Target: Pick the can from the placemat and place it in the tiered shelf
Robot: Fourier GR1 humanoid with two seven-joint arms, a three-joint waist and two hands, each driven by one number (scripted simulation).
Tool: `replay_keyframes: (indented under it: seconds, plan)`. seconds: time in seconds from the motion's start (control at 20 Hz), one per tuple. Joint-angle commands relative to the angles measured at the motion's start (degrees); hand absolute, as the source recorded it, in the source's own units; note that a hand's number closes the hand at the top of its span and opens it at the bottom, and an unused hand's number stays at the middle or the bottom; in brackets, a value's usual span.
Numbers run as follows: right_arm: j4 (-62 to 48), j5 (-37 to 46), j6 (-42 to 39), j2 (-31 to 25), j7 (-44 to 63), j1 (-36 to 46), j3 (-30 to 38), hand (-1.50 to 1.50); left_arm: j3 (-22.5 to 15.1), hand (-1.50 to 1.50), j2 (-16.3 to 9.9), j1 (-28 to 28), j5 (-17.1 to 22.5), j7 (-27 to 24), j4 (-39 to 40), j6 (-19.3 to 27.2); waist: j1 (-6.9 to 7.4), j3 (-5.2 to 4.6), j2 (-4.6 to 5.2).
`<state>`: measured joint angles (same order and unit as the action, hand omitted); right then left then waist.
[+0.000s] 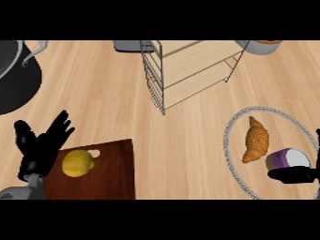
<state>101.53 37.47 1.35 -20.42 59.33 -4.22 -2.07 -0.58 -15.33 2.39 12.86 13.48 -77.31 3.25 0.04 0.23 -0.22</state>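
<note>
Right hand [313,172], at the view's lower right edge, is seen open beside the can [287,159], thumb beneath it and fingers rising behind. Purple-sided with a pale top, the can is lying tilted on the round grey placemat [236,123], just beside a croissant [256,139]. Left hand [43,143] is held open with fingers spread at the lower left, resting above a dark cutting board [103,173] on which a lemon [78,163] sits. A tiered shelf [190,65] stands well apart, toward the top centre of the wooden table [107,93]. For this step, the can is best lifted straight up before being carried, so the croissant is not nudged.
</note>
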Motion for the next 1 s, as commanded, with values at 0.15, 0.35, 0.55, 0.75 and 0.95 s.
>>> replay_keyframes:
  seconds: [0.15, 0.35, 0.55, 0.75, 0.95]
  plan:
    - [-5.05, 3.60, 3.59, 4.20, -5.13, -0.78, 1.84, -1.50, 1.30, 0.00, 0.59, 1.50, -1.20, 5.52, -1.59, -0.01, -0.09, -0.22, 0.20]
    - [-10.14, 1.89, 3.49, 3.16, -10.23, 1.87, 6.05, -1.50, 2.43, 0.00, 0.77, 0.09, -1.67, 3.05, 0.26, -2.10, -0.08, -0.22, 0.22]
    - [-11.32, -1.20, -8.28, 3.31, -8.43, 4.52, -1.30, 1.50, 0.09, 0.00, 3.31, -2.14, -2.48, 0.74, -0.35, -1.70, 0.81, -0.24, 0.33]
    - [-14.70, -0.19, -4.33, 4.94, -14.73, 6.03, -0.30, 1.50, 4.39, 0.00, 0.15, -0.93, -0.70, -0.52, 2.97, -5.06, 0.16, -0.23, 0.27]
    - [-11.49, 1.33, -3.30, 5.69, -16.11, 4.75, 0.03, 1.50, 2.08, 0.00, 3.45, -0.75, -3.67, 2.35, 0.09, -1.44, -0.03, -0.23, 0.21]
